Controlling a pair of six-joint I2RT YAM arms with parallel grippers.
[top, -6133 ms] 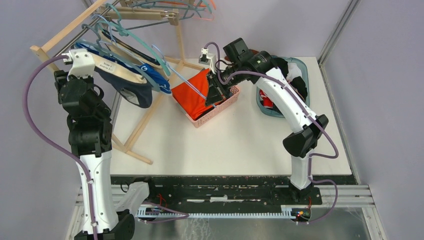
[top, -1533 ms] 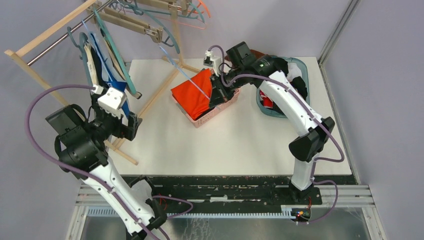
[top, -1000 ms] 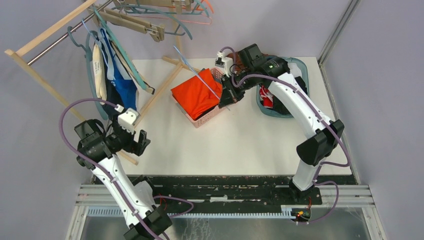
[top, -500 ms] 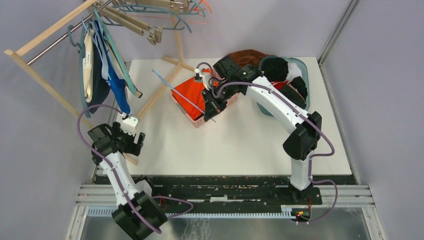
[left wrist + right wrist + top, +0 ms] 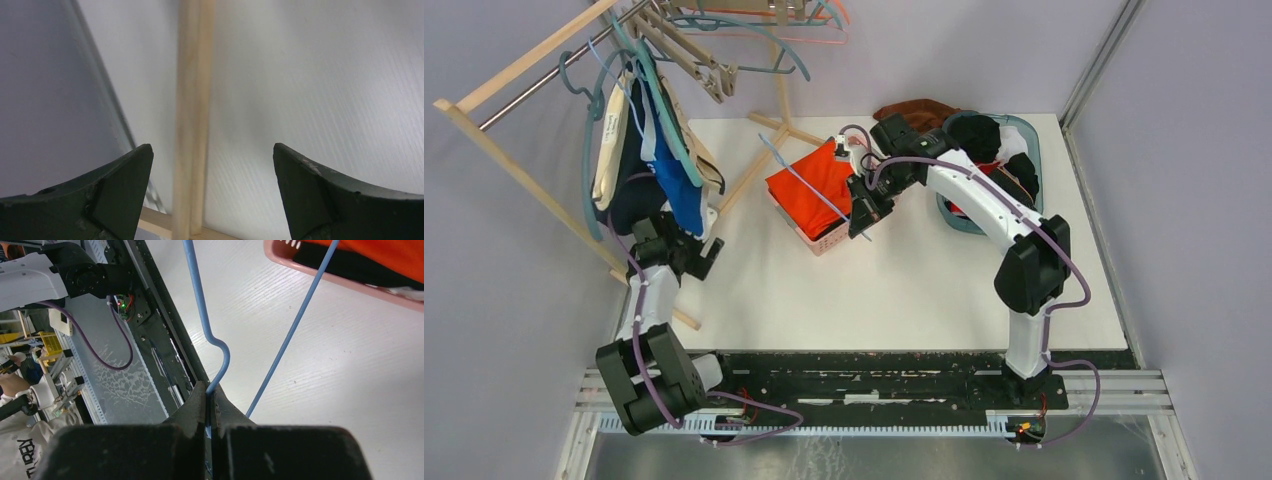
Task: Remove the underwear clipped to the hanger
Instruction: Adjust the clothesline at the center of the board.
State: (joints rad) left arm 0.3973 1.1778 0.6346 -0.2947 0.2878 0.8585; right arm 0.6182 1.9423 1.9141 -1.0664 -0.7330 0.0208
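Currently we log: underwear [image 5: 674, 180] hangs vertically just above our left end effector [image 5: 212, 150], open, empty; right end effector [image 5: 210, 390], farther, clamps blue hanger [image 5: 197, 295].

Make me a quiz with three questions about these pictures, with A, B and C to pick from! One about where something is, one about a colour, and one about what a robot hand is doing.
1. Where is the underwear?
A. in the pink basket
B. hanging up at the wooden rack
C. flat on the table

2. What colour is the hanger in the right gripper?
A. red
B. yellow
C. light blue

3. How is the left gripper?
A. open, holding nothing
B. shut on cloth
C. shut on a hanger

Answers:
1 B: it hangs high at the rack, off the table.
2 C: the right wrist view shows light blue wire pinched between shut fingers.
3 A: its fingers stand wide apart with nothing between them.
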